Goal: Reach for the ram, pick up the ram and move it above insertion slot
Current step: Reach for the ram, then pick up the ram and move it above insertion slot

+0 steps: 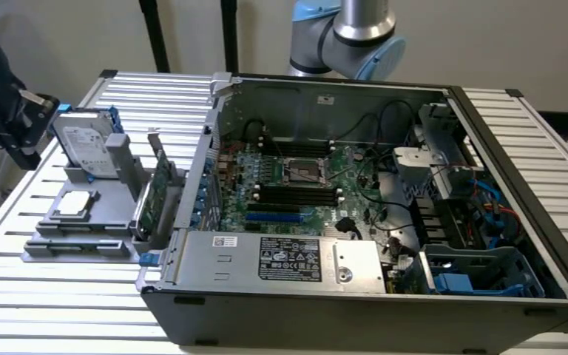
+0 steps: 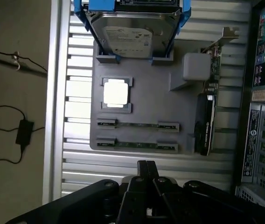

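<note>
Arm (image 1: 348, 33) reaches to the exterior view's left.
The gripper (image 2: 146, 164) points down, fingers (image 2: 142, 171) together, nothing between them.

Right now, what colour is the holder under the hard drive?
Grey holder; the wrist view shows it best.

fine print on power supply (image 1: 289, 260) and hard drive (image 1: 85, 144) labels illegible

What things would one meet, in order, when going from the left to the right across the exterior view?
Hard drive standing in its holder → green expansion card → processor socket on the motherboard → blue drive cage inside the open case.
</note>
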`<action>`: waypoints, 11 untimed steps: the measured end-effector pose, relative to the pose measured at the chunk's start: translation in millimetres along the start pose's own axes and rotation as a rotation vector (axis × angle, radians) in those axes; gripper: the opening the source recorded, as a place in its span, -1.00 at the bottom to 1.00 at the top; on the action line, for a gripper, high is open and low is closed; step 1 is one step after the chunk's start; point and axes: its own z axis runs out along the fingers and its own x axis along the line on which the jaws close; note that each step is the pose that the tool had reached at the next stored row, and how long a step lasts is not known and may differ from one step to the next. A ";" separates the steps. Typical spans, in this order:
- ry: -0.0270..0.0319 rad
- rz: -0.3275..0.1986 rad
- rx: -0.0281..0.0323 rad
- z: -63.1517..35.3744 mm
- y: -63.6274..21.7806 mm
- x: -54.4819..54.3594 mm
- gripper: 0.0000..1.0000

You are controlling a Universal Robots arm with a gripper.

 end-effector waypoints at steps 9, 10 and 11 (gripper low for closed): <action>0.0059 -0.165 0.0034 0.3 0.0 -0.1 -0.79; 0.0062 -0.182 0.0038 0.3 0.0 -0.1 -0.79; 0.0067 -0.201 0.0043 0.2 0.0 -0.1 -0.79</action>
